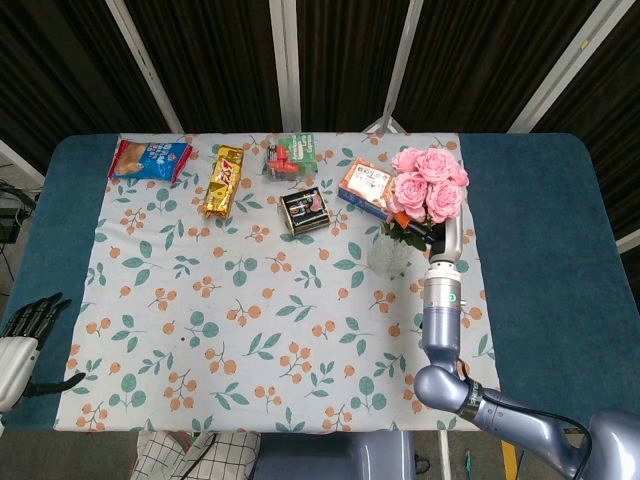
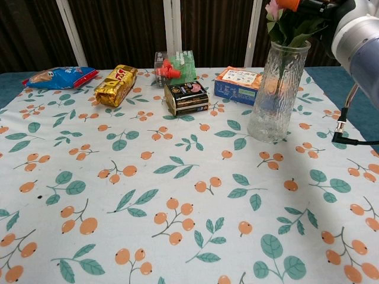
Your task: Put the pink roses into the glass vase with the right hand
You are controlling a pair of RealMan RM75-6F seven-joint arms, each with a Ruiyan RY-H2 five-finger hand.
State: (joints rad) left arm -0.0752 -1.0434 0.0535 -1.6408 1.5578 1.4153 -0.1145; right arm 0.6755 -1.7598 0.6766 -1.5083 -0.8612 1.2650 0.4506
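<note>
One bunch of pink roses (image 1: 428,186) is hanging directly above the mouth of the glass vase (image 2: 277,90), and in the chest view the green stems and leaves are already dipping inside the rim while the blooms are sitting well clear of it. The right hand (image 1: 440,228) is gripping the bunch high on the stems, just beside the vase on its right; the flowers and leaves are hiding the fingers, so how tightly they are wrapping the stems I cannot tell. The vase is standing upright on the patterned tablecloth (image 1: 250,300), near an orange and blue box (image 1: 366,186) behind it and a dark box (image 1: 304,211) further to the left.

The main risk, as I judge it, is the tall narrow vase tipping: the hand or forearm is working right next to the glass, and a sideways nudge during release could be knocking it toward the boxes. Leaves catching on the rim could also be stopping the stems from sliding down, leaving the bunch top-heavy and leaning out.

The left hand (image 1: 22,345) is resting at the table's near left edge, fingers apart and holding nothing
</note>
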